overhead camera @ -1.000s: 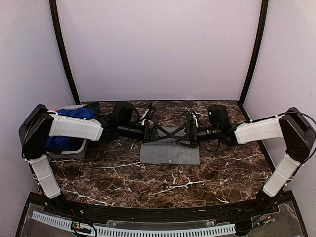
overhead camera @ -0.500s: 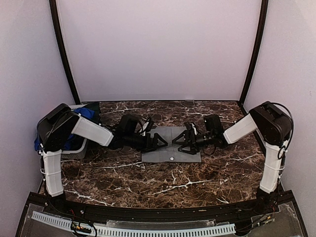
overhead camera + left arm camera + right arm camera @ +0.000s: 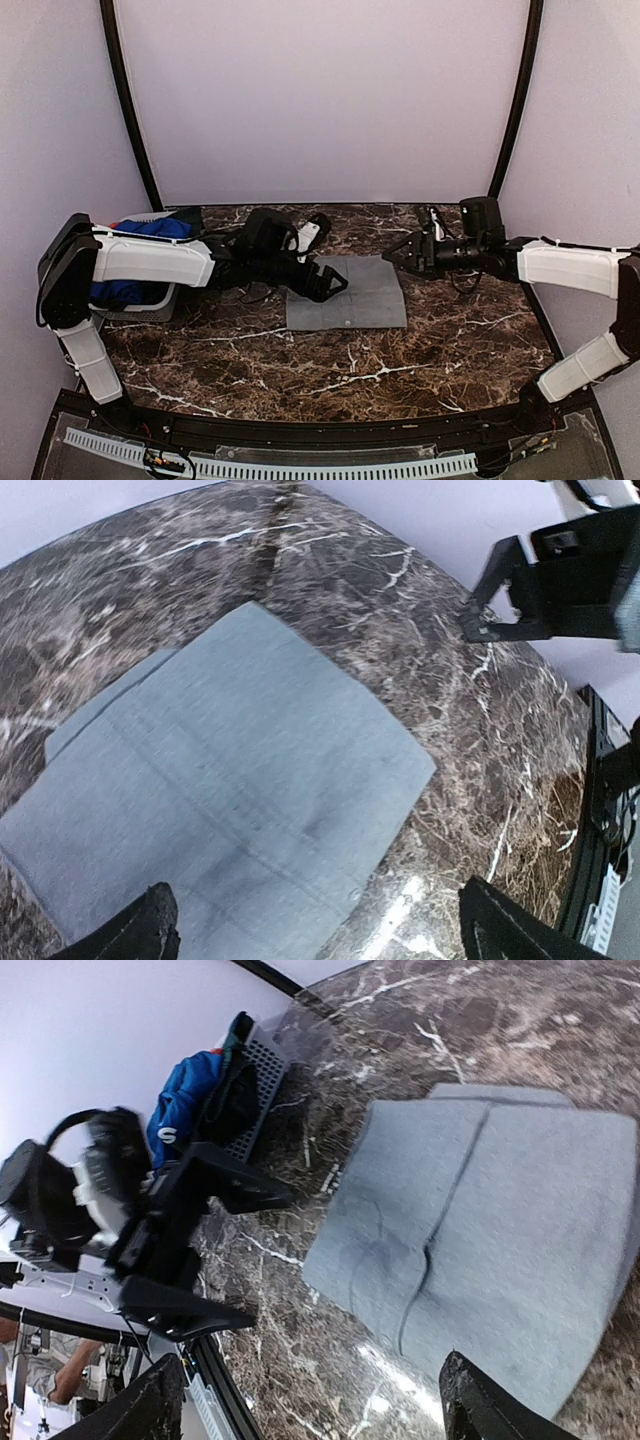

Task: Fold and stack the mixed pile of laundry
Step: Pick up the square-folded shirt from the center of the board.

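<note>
Grey cloth shirt (image 3: 347, 293) lies folded centre-frame; royal-blue T-shirt (image 3: 150, 228) waits in the slotted grey basket (image 3: 140, 306), left. My left pincer (image 3: 320, 925) and right pincer (image 3: 310, 1400) gape empty.

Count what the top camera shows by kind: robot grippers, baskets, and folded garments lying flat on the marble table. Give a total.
Robot grippers: 2 (left gripper, right gripper)
Baskets: 1 (basket, far left)
Folded garments on the table: 1 (grey shirt)
Total: 4
</note>
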Controlling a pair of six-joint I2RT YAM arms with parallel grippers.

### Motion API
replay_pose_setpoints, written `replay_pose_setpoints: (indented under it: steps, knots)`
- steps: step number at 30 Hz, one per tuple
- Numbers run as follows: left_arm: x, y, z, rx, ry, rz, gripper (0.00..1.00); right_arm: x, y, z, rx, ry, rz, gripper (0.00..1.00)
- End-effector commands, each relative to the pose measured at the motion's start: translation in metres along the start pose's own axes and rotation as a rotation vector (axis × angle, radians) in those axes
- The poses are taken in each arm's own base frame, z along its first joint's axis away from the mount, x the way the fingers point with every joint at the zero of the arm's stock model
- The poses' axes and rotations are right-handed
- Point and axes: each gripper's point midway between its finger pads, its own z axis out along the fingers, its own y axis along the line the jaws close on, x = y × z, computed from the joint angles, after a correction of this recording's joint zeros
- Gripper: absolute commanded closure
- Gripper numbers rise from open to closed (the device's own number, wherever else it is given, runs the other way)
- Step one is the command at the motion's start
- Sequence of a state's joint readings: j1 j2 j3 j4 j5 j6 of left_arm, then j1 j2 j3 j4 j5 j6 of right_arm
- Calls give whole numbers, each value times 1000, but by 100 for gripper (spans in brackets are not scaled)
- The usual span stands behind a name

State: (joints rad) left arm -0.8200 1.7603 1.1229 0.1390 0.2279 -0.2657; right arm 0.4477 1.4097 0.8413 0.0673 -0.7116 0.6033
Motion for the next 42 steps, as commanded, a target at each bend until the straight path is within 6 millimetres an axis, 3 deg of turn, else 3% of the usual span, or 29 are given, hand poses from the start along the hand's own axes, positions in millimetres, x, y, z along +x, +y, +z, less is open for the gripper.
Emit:
replay_pose_setpoints:
  steps: [1, 2, 3, 4, 5, 6, 7, 8, 9, 10, 11, 14, 16, 17, 18, 19, 24, 28, 33, 39, 42]
  knots:
    - [18, -32, 22, -8, 101, 383, 8, 49, -53, -17, 164, 65, 167, 16]
    - [11, -39, 27, -7, 97, 446, 10, 51, -56, -21, 173, 57, 180, 16]
    - [26, -47, 37, 8, 142, 483, 16, 53, -59, -25, 182, 51, 192, 16]
    - [17, -56, 42, 11, 129, 538, 19, 55, -63, -28, 192, 45, 207, 17]
    - [33, -63, 54, 23, 172, 571, 24, 55, -65, -31, 196, 38, 217, 17]
    - [25, -69, 58, 16, 157, 615, 30, 56, -68, -34, 200, 32, 228, 17]
    - [37, -74, 69, 23, 186, 641, 32, 57, -71, -37, 205, 27, 239, 17]
    - [30, -80, 73, 23, 169, 674, 38, 58, -74, -39, 209, 24, 251, 18]
    - [42, -82, 83, 29, 195, 689, 41, 59, -78, -41, 212, 22, 267, 18]
    - [34, -87, 87, 29, 178, 708, 45, 59, -80, -43, 209, 16, 282, 18]
    - [43, -86, 96, 31, 201, 716, 47, 60, -83, -45, 206, 11, 297, 19]
    - [39, -91, 111, 35, 200, 747, 52, 60, -89, -50, 204, -4, 325, 20]
    - [50, -89, 127, 38, 227, 760, 55, 61, -92, -52, 205, -13, 335, 22]
    - [45, -92, 131, 40, 217, 763, 56, 61, -93, -53, 204, -17, 338, 22]
    - [56, -88, 138, 43, 246, 762, 58, 61, -94, -54, 204, -21, 339, 22]
    - [51, -90, 141, 45, 237, 762, 58, 61, -94, -55, 203, -22, 340, 22]
    - [78, -81, 163, 47, 310, 777, 63, 58, -92, -56, 192, -31, 338, 22]
    - [95, -76, 170, 50, 366, 772, 67, 58, -88, -56, 178, -19, 329, 22]
    - [107, -87, 166, 111, 390, 744, 85, 72, -91, -53, 153, -2, 357, 24]
    - [73, -108, 148, 134, 271, 685, 100, 82, -101, -43, 104, -13, 415, 28]
    - [65, -115, 141, 150, 231, 671, 100, 80, -103, -35, 76, -18, 443, 31]
